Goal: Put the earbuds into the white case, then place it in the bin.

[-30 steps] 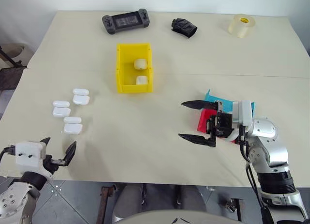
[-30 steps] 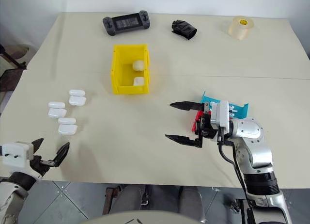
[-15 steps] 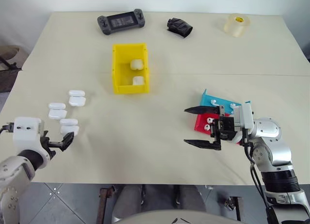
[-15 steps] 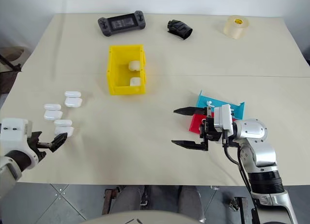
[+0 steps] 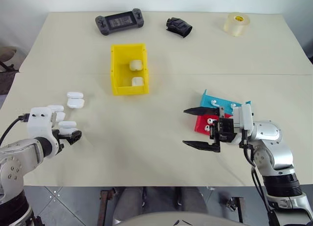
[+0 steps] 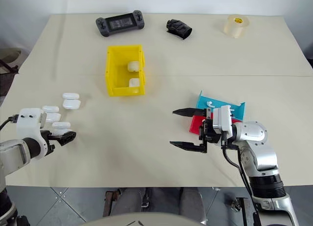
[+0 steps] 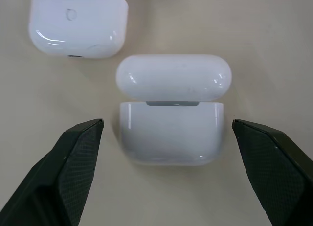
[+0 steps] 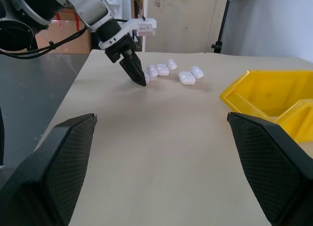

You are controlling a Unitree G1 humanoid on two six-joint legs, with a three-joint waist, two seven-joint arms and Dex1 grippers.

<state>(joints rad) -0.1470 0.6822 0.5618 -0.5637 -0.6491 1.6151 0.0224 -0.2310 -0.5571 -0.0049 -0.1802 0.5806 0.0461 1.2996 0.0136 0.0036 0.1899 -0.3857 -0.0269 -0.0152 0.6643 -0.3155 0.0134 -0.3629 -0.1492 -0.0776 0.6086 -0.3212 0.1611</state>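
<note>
From the head camera, the table (image 5: 161, 152) is carrying everything. The bin (image 5: 128, 69) is sitting a little left of the table's middle, toward the far edge, with two white cases lying inside it. Three more open white cases are lying near the left edge; the left gripper (image 5: 68, 135) is hanging over the nearest one, the white case (image 5: 67, 124), with its fingers spread wide and holding nothing. Near the right part of the front edge, the right gripper (image 5: 201, 127) is pointing across the table toward the left, jaws gaping wide and empty. Just behind it, a red tray (image 5: 203, 123) and a blue tray (image 5: 217, 101) are lying side by side — small white earbuds (image 5: 213, 103) are resting on them. A black game controller (image 5: 120, 21), a black crumpled item (image 5: 179, 27) and a roll of tape (image 5: 236, 23) are lined along the far edge.

In the left wrist view, the white case (image 7: 172, 108) is lying open between the two black fingers (image 7: 73, 162), neither finger touching it; a second case (image 7: 78, 21) is lying just beyond.

In the right wrist view, the wide-set fingers (image 8: 54, 172) are framing bare table, with the bin (image 8: 274, 96) off to one side and the left gripper (image 8: 134, 69) pointing down beside the cluster of cases — touching or not, I cannot tell.
</note>
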